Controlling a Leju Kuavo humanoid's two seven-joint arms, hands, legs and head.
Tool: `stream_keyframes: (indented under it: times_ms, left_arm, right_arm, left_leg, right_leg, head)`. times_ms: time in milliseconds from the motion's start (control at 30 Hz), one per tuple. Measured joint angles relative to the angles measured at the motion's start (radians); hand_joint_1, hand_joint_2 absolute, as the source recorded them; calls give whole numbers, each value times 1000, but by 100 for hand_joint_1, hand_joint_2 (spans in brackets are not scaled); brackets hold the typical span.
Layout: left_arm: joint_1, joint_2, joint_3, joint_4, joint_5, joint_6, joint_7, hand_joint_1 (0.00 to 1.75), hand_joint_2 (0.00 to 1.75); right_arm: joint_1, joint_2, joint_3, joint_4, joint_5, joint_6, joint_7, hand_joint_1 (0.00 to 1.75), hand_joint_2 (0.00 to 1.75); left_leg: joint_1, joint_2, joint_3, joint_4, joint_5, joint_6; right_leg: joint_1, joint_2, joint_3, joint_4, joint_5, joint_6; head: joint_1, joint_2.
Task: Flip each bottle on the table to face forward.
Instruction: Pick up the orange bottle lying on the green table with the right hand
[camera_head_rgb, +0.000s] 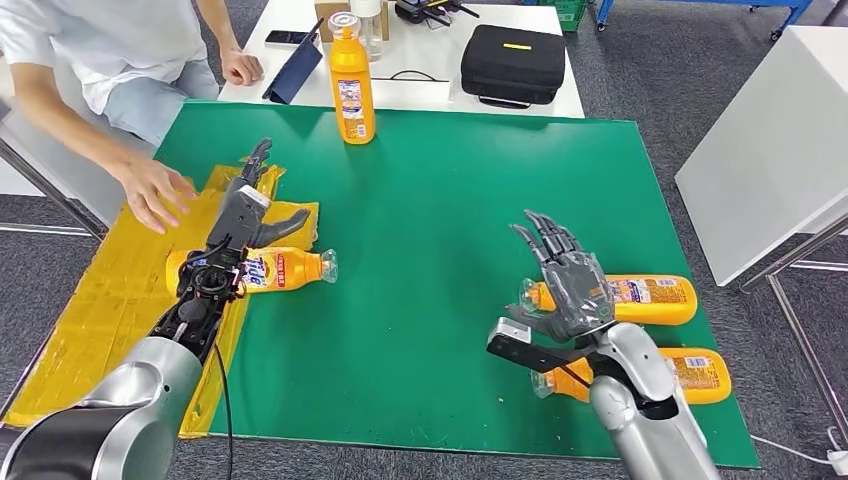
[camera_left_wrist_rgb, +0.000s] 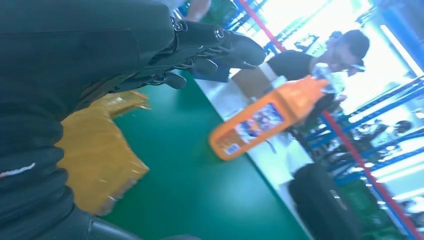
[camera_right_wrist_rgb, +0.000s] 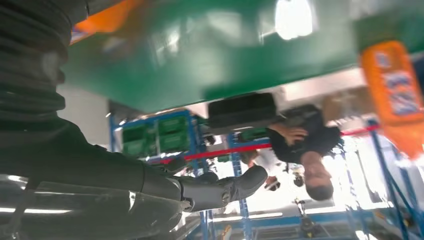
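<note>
An orange plastic bottle with a blue-and-red label (camera_head_rgb: 262, 270) lies on its side at the left of the green table (camera_head_rgb: 430, 220), its clear cap pointing right, partly on a crumpled sheet of yellow plastic (camera_head_rgb: 110, 300). The left hand (camera_head_rgb: 245, 212) hovers just above and beyond it, fingers (camera_head_rgb: 258, 158) stretched apart and holding nothing; whether it touches the bottle cannot be told. At the right, two more orange bottles lie on their sides with caps pointing left: the farther one (camera_head_rgb: 640, 299) sits directly under the right hand (camera_head_rgb: 568, 282), whose fingers (camera_head_rgb: 545, 235) are spread wide and empty, and the nearer one (camera_head_rgb: 690, 375) is partly hidden behind the right forearm. A fourth orange bottle (camera_head_rgb: 352, 80) stands upright at the far edge of the table, well apart from both hands.

At the far left a person's hand (camera_head_rgb: 155, 190) reaches spread above the yellow sheet, near the left hand. Beyond the green surface, a white table (camera_head_rgb: 420, 90) carries a black zipped case (camera_head_rgb: 514, 64) and a dark blue folder (camera_head_rgb: 296, 68).
</note>
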Motion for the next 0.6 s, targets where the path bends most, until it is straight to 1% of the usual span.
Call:
stream_keyframes:
  times_ms: [67, 167, 233, 300, 400, 600]
  left_arm:
    - [7, -5, -16, -22, 36, -16, -8, 0, 175]
    - [16, -14, -47, -50, 70, -31, -12, 0, 175]
    - [20, -19, -66, -59, 82, -34, -12, 0, 175]
    - [22, -23, -83, -63, 94, -30, -11, 0, 175]
    - [29, -27, -106, -72, 115, -23, -9, 0, 175]
    - [45, -31, -137, -92, 140, -15, -6, 0, 175]
  right_arm:
    - [4, -34, -12, 0, 28, 43, 13, 0, 175]
    - [21, -98, -35, 0, 44, 117, 18, 0, 175]
    - [43, -138, -58, 0, 49, 142, 20, 0, 175]
    - [66, -166, -85, 1, 52, 151, 19, 0, 175]
    - [81, -183, -127, 10, 55, 171, 9, 0, 175]
    - [82, -196, -186, 46, 69, 223, 2, 0, 175]
  left_leg:
    - [0, 0, 0, 0, 0, 0]
    - [0, -1, 0, 0, 1, 0]
    - [0, -2, -1, 0, 1, 1]
    - [0, -2, -1, 0, 0, 1]
    - [0, -1, -1, 0, 0, 1]
    - [0, -1, -1, 0, 0, 1]
  right_leg:
    - [0, 0, 0, 0, 0, 0]
    - [0, -3, 0, 0, 0, 0]
    - [0, -3, 0, 0, 0, 0]
    - [0, -3, 0, 0, 0, 0]
    - [0, -3, 0, 0, 0, 0]
    - [0, -3, -1, 0, 0, 0]
  head:
    - [0, 0]
    - [0, 0]
    - [0, 0]
    - [0, 0]
    - [0, 0]
    - [0, 0]
